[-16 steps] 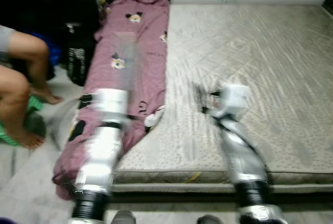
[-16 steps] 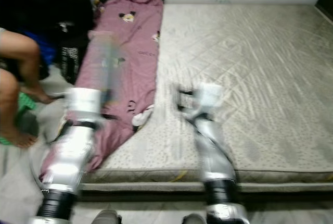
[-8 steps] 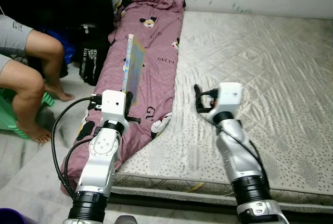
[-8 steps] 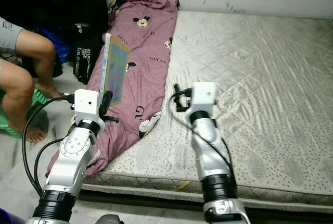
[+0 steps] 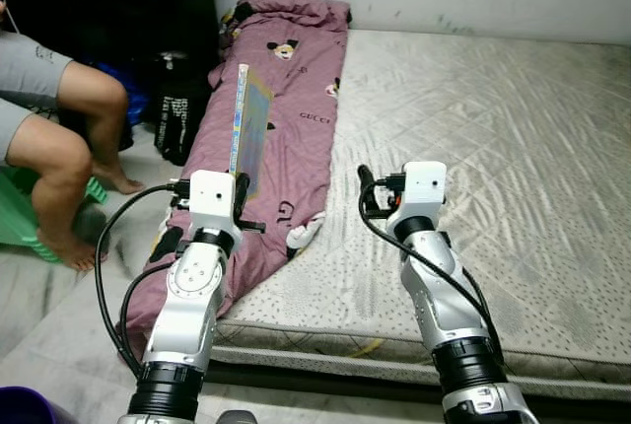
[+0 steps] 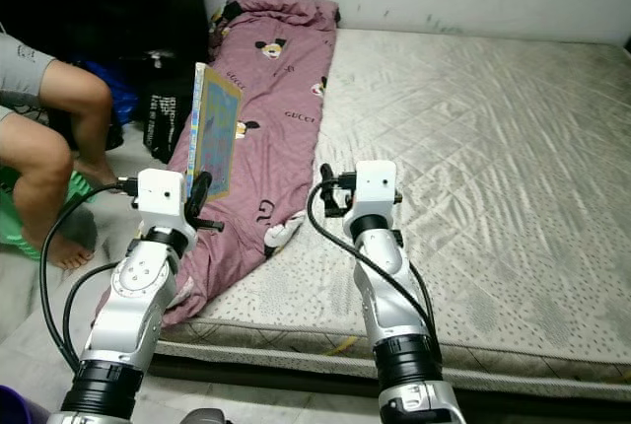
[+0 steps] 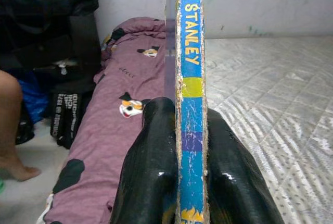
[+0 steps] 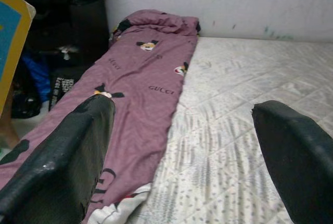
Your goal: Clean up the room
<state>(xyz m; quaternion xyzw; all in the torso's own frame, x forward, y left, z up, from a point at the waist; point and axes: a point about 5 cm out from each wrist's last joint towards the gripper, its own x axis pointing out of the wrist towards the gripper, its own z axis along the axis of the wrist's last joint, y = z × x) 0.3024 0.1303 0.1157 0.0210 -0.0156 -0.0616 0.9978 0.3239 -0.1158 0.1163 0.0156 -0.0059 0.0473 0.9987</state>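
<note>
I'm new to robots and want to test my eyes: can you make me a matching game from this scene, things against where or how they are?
Things:
1. book
2. blanket
3. right end effector
4. person

States:
A. open, empty
B. seated left of the bed
C. clamped upright in the left end effector
D. lying along the mattress edge

Pairs: 1-C, 2-D, 3-A, 4-B

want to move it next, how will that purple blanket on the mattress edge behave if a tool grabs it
The purple blanket looks soft and wrinkled, so it will probably sag and trail rather than lift as one piece. It runs long along the mattress edge with one end hanging over, so one pinch likely raises only part. It seems bulky but light, though that is hard to judge.
</note>
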